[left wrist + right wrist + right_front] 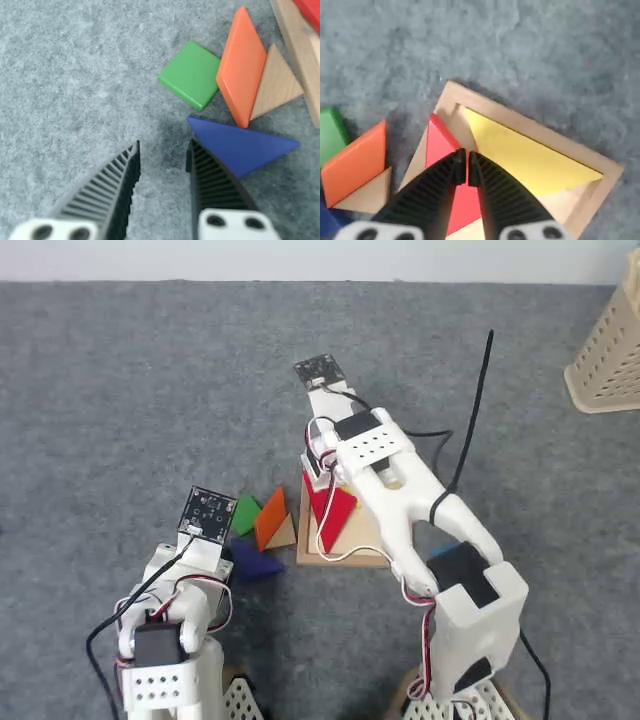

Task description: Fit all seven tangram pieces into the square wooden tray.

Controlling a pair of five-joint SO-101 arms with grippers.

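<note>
High view: we saw tray (365, 545) under right arm (400, 490), red triangle (335, 508) lying over its rim.
Left wrist: left gripper (162, 147) spread, one finger beside blue triangle (245, 147).
Right wrist: right gripper (466, 156) pressed together above red triangle; yellow triangle (530, 155) inside tray, arm-covered from above.

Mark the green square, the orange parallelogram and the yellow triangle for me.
green square (191, 75): left wrist view, middle of its top face.
orange parallelogram (242, 65): left wrist view, middle of its top face.
yellow triangle (522, 152): right wrist view, middle of its visible face.
</note>
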